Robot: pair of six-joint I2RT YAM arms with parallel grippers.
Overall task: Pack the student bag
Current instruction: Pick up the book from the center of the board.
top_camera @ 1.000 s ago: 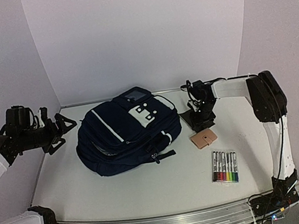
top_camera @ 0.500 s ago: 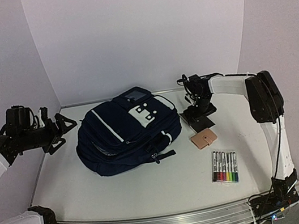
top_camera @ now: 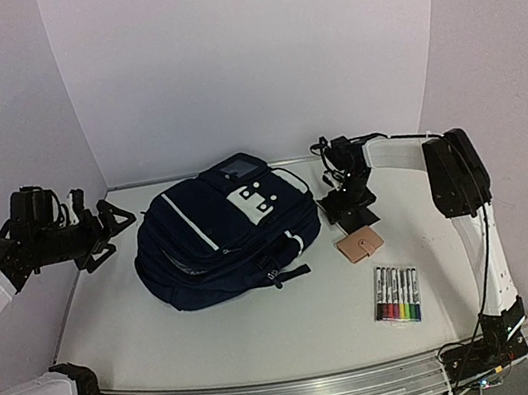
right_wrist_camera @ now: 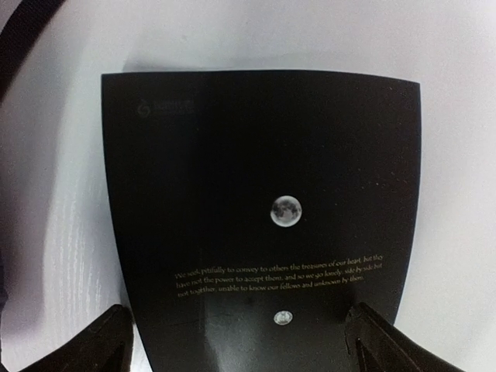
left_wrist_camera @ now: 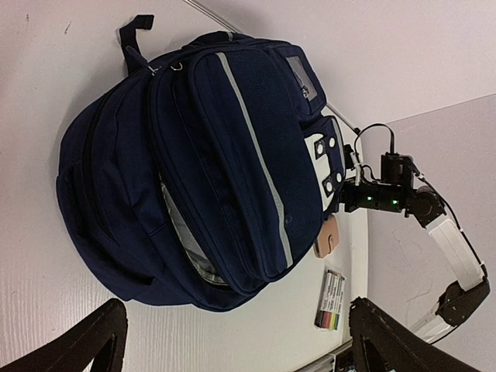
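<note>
**Right gripper** (right_wrist_camera: 236, 335) — jaws spread wide and holding nothing, with one finger to each side of the near edge of a black booklet (right_wrist_camera: 263, 155). The booklet is printed with a small moon and a few lines of pale text, and it lies flat on the white table (top_camera: 216, 337). The wrist view does not show whether the fingers touch its cover.

**Left gripper** (left_wrist_camera: 236, 333) is likewise fully open and empty. It hangs above the table's left edge, aimed across at the student bag (top_camera: 218, 238).

**Position.** The student bag lies flat, left of the table's centre, between the two arms. It is near the right gripper, whose booklet sits just beside the bag's right flank, and apart from the left gripper. A zip on the side facing the left gripper gapes, showing grey lining (left_wrist_camera: 186, 248).

**Handling (a judgement).** Expect the bag to be soft, slack and the heaviest item here — the fabric will likely fold and drag rather than slide as one body. The mouth will probably sag shut unless you hold it.

- Take hold at the lip of the gaping zip, or at the black loop (left_wrist_camera: 136, 29) at the bag's end.
- Avoid the broad panels, which offer little to pinch.

A tan card holder (top_camera: 360, 243) and a pack of markers (top_camera: 396, 295) lie on the near right.
</note>
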